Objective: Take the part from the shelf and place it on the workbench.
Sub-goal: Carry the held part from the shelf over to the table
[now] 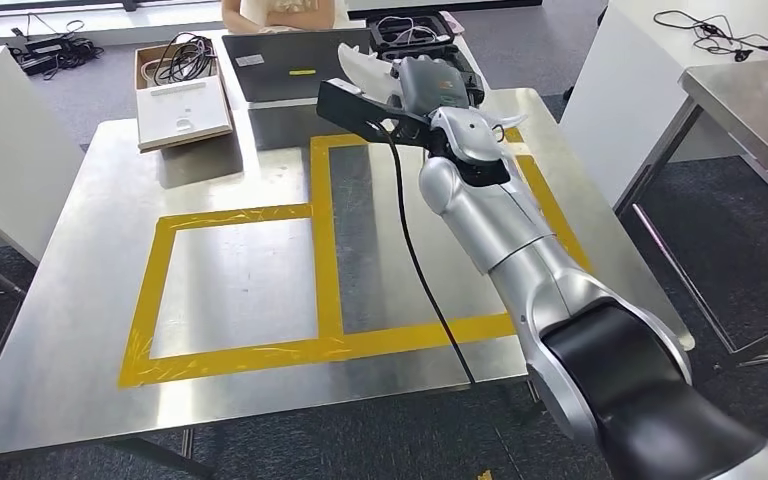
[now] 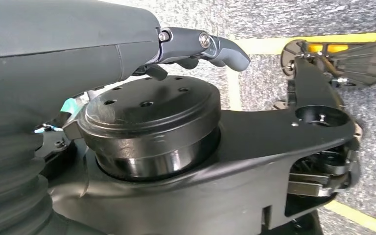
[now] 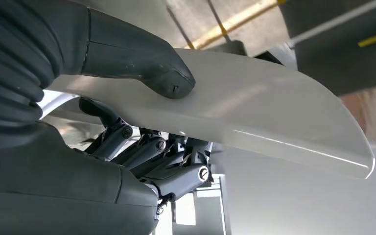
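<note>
The right hand (image 1: 415, 85) is out over the far side of the workbench (image 1: 80, 330), thumb (image 3: 147, 68) pressed beneath the white part (image 3: 274, 112) and the darker fingers (image 3: 166, 161) curled over its top, so the part is firmly pinched and carried above the steel, not touching it. To my eye this is the placing step: the part is off the shelf, and what remains is to lower it, probably inside the yellow tape outline (image 1: 325, 240), then let go. The left hand (image 2: 196, 46) hangs low by the robot's body; its fingers are open. No brand or writing is legible anywhere, not even on the laptop (image 1: 295, 65) beyond the bench.
</note>
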`<action>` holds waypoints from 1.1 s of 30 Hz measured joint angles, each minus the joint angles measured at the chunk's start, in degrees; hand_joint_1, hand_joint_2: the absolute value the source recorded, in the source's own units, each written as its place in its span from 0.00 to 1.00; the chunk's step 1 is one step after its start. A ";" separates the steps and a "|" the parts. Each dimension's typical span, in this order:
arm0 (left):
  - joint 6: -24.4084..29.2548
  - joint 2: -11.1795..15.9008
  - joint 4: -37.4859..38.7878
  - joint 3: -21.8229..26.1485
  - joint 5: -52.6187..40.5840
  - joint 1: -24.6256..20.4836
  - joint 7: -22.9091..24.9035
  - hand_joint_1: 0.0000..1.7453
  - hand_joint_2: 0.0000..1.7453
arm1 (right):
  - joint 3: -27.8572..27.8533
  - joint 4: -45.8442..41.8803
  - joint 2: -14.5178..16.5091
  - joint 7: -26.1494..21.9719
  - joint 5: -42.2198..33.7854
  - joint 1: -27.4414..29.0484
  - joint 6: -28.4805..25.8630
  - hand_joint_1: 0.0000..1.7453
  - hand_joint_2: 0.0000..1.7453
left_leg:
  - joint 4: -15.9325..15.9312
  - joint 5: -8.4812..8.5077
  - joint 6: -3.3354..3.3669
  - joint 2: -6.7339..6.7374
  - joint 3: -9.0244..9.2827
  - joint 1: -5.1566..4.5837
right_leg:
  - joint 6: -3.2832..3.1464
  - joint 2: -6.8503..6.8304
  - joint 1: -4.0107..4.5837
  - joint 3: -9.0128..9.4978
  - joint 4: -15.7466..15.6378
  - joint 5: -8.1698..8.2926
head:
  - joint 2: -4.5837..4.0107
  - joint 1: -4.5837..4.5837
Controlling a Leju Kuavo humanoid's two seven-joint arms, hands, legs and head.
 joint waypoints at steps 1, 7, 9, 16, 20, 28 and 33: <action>0.00 0.00 0.00 -0.21 -0.02 -0.01 0.14 0.00 1.00 | 0.27 2.03 0.50 0.66 0.24 -0.65 0.38 1.00 1.00 | 0.00 0.01 0.04 0.00 0.00 0.00 | 0.04 0.00 0.00 0.02 -0.03 0.02 | 0.00 0.00; 0.00 -0.07 0.00 -0.84 -0.18 0.03 0.33 0.00 1.00 | 0.96 8.20 2.17 2.90 0.86 -1.38 1.94 1.00 1.00 | 0.02 0.02 0.10 0.00 0.00 0.00 | 0.15 0.00 0.00 0.02 -0.07 0.08 | -0.02 0.00; 0.00 -0.11 0.00 -1.12 -0.51 0.03 0.57 0.00 1.00 | 0.97 9.55 2.34 3.91 0.95 -1.23 3.15 1.00 1.00 | 0.02 0.01 0.10 0.00 0.01 0.00 | 0.17 0.00 0.00 0.02 -0.08 0.07 | -0.01 0.00; 0.00 -0.28 0.00 -2.03 -0.92 -0.22 1.31 0.00 1.00 | 1.51 12.47 2.37 4.56 2.04 3.19 4.52 1.00 1.00 | 0.00 0.00 0.12 0.05 0.01 0.04 | 0.18 0.01 0.01 -0.03 -0.08 0.06 | -0.01 0.00; 0.00 -0.28 0.00 -2.18 -0.75 -0.35 1.06 0.00 1.00 | 1.62 13.17 2.37 4.81 2.05 4.39 4.64 1.00 1.00 | -0.01 0.00 0.12 0.08 0.00 0.06 | 0.18 0.01 0.01 -0.07 -0.07 0.06 | -0.01 0.00; 0.00 -0.30 0.00 -2.25 -0.67 -0.74 0.99 0.00 1.00 | 1.82 13.57 2.34 4.88 2.43 5.09 4.86 1.00 1.00 | -0.02 0.00 0.11 0.09 0.01 0.08 | 0.18 0.02 0.03 -0.07 -0.07 0.06 | -0.02 0.00; 0.00 -0.37 0.00 -2.41 -0.67 -0.74 1.17 0.00 1.00 | 1.84 13.62 2.18 4.81 2.47 5.23 4.45 1.00 1.00 | -0.01 0.00 0.12 0.09 0.00 0.08 | 0.18 0.02 0.03 -0.06 -0.08 0.06 | -0.01 0.00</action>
